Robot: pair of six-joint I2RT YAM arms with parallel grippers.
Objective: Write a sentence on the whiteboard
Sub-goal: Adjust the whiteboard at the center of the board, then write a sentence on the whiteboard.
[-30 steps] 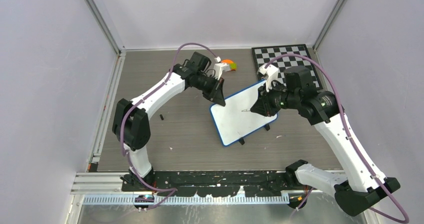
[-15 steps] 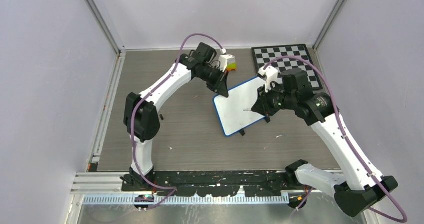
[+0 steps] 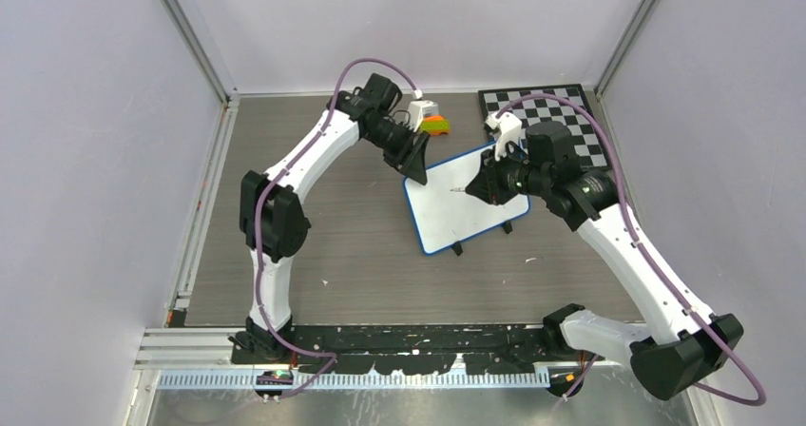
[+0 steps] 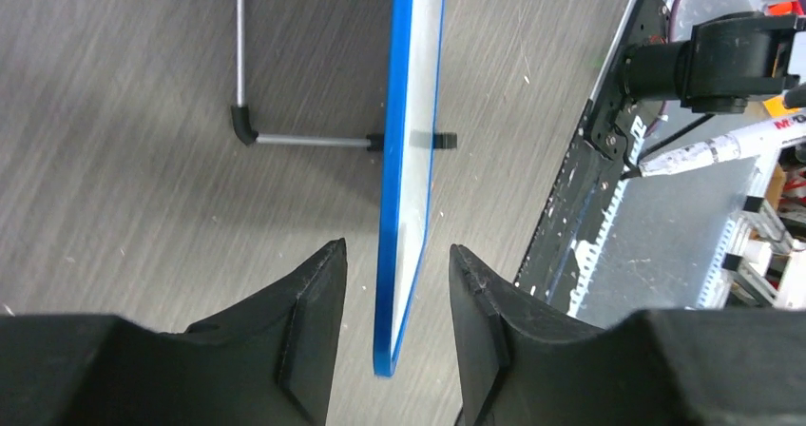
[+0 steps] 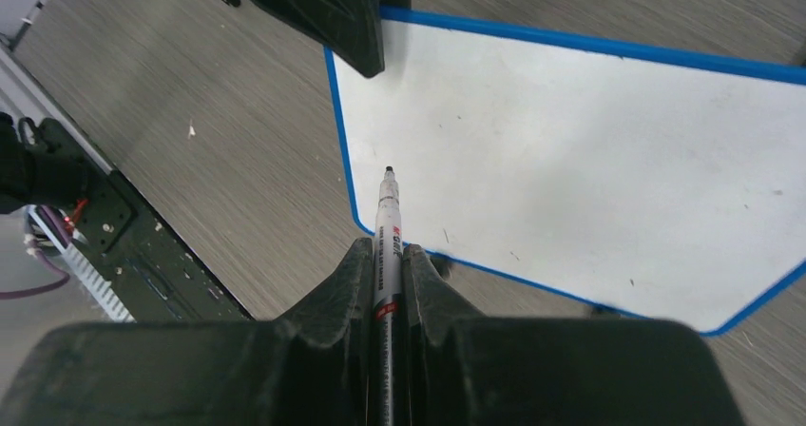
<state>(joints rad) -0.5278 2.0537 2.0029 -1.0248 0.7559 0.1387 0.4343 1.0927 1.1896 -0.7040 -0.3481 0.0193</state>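
The whiteboard (image 3: 466,207), white with a blue rim, sits slanted at the table's middle. My left gripper (image 3: 415,164) is at its far-left corner. In the left wrist view the blue rim (image 4: 388,255) runs edge-on between the fingers of the left gripper (image 4: 395,246), which is open with a gap on each side. My right gripper (image 3: 482,184) is shut on a white marker (image 5: 385,226) and hovers over the board's middle. The marker's black tip (image 5: 388,171) points at the board near its left edge; whether it touches cannot be told.
A black-and-white checkered board (image 3: 546,112) lies at the far right corner. An orange-green object (image 3: 437,124) sits behind the left gripper. A thin metal stand leg (image 4: 239,55) juts from the board's back. Walls enclose three sides.
The left gripper has opened around the whiteboard's corner after pulling the board toward the far side. The right gripper with the marker moved toward the far side and a little lower.
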